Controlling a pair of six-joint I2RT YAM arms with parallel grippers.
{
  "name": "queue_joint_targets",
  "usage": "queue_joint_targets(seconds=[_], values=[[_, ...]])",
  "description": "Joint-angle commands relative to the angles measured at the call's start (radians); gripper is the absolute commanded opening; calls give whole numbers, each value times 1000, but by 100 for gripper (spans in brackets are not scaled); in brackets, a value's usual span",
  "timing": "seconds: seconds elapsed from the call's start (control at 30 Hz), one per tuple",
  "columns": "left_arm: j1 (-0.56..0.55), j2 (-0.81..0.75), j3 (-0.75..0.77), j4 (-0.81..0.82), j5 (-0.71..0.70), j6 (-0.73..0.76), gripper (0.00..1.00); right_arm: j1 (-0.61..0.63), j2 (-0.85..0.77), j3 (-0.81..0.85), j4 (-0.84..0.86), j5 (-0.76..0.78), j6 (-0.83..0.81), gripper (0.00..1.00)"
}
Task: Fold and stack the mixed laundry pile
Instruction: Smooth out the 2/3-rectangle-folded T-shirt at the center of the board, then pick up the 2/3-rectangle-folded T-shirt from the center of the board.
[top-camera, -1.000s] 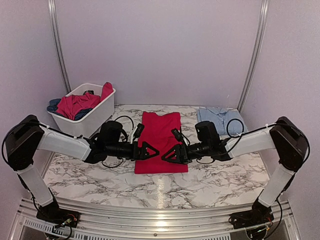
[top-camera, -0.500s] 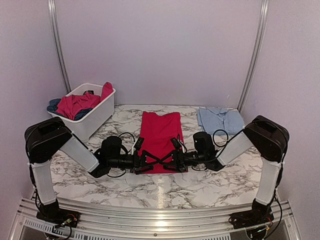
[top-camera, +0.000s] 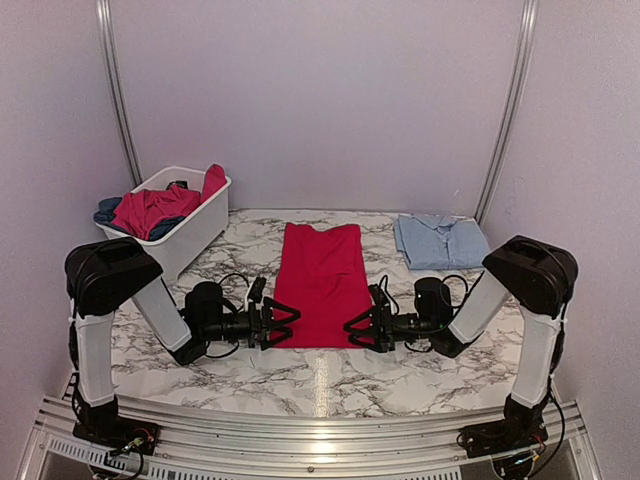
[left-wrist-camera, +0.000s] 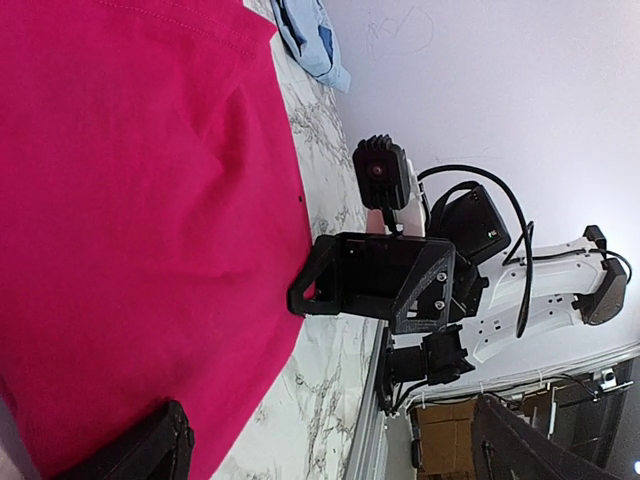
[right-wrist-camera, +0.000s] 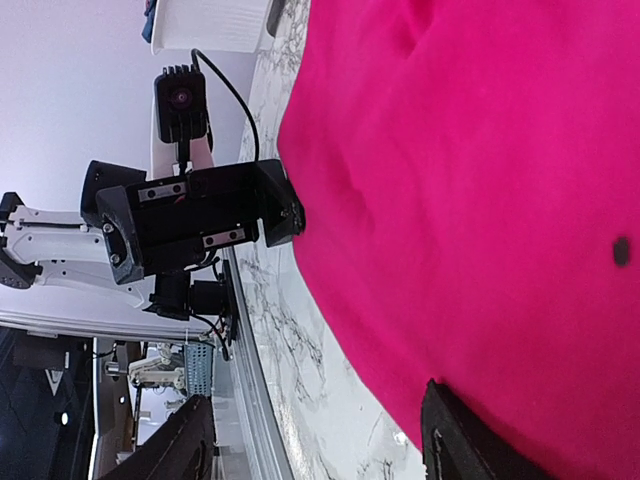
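At mid-table the red garment (top-camera: 320, 285) lies flat in a long fold, and from above my left gripper (top-camera: 283, 324) and right gripper (top-camera: 358, 327) mask its near corners. Both sets of jaws stand apart at the cloth's side edges; I cannot tell whether they touch it. A folded light blue shirt (top-camera: 440, 240) sits far right, and the remaining pieces are bunched in the white basket (top-camera: 190, 240) at far left, too tangled to count.
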Motion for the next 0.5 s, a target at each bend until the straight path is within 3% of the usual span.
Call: queue_joint_targets(seconds=[0.0, 0.13, 0.27, 0.37, 0.47], values=[[14, -115, -59, -252, -60, 149, 99, -14, -99, -60, -151, 40, -78, 67], [16, -346, -37, -688, -186, 399, 99, -14, -314, -22, -493, 117, -299, 64], [-5, -527, 7, -985, -358, 679, 99, 17, -524, 104, -929, 350, -634, 61], [-52, -571, 69, -1171, -522, 917, 99, 99, -548, 201, -1129, 552, -866, 61], [-95, -568, 95, -1229, -667, 1048, 99, 171, -514, 241, -1194, 692, -1027, 59]])
